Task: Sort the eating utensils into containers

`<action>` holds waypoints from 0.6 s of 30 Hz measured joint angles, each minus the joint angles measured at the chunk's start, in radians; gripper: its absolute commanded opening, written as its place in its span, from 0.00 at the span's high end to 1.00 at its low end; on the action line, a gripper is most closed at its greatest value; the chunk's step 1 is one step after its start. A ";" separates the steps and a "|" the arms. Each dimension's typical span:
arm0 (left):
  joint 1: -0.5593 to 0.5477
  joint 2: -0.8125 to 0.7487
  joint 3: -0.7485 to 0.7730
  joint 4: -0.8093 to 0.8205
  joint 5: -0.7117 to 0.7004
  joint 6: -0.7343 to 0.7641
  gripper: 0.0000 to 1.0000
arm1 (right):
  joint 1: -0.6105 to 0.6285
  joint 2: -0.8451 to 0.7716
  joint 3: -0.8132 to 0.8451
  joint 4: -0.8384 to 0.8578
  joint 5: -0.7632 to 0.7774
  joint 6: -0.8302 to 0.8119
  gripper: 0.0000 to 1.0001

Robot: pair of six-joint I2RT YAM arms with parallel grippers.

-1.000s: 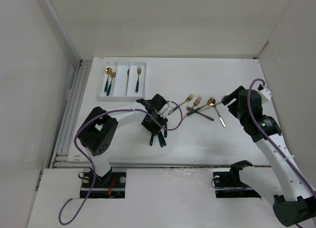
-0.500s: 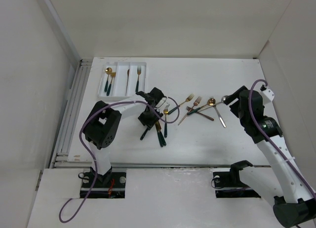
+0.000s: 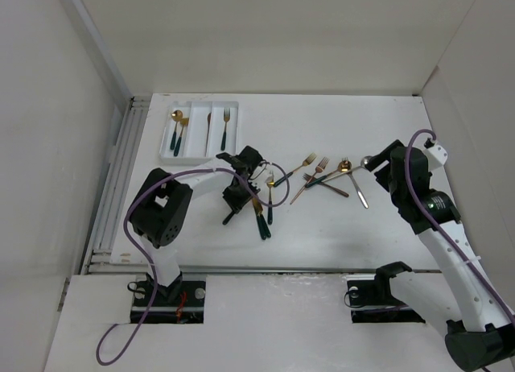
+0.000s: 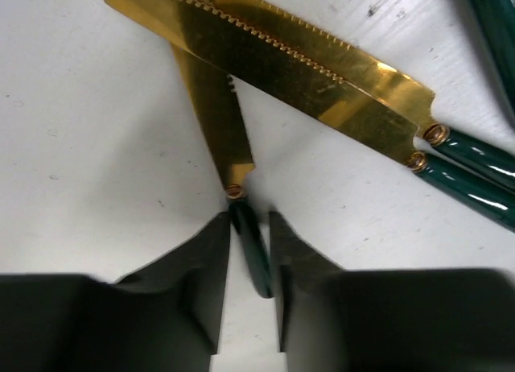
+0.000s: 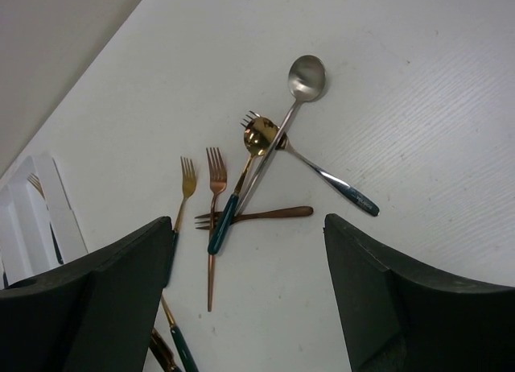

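white table [image 3: 346,227] (matte), pale walls [image 3: 265,34] around.

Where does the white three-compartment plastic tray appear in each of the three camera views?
Top external: the white three-compartment plastic tray sits upper left of centre.
Right wrist: only a part shows, at the left edge, about mid-height.
Left wrist: not in it; only gold knives with dark green handles show.
Shared landmark, top external and right wrist only: the long copper fork, right of the tray in both.
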 measured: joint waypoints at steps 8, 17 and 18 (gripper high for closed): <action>0.000 0.009 0.007 -0.008 0.006 0.008 1.00 | 0.000 -0.010 0.000 -0.001 0.012 -0.005 0.19; 0.133 0.029 0.060 -0.005 0.011 -0.019 1.00 | 0.000 -0.014 0.000 0.009 0.026 -0.007 0.19; 0.148 0.033 0.068 0.000 0.002 -0.018 1.00 | 0.000 -0.010 0.000 0.013 0.026 -0.009 0.19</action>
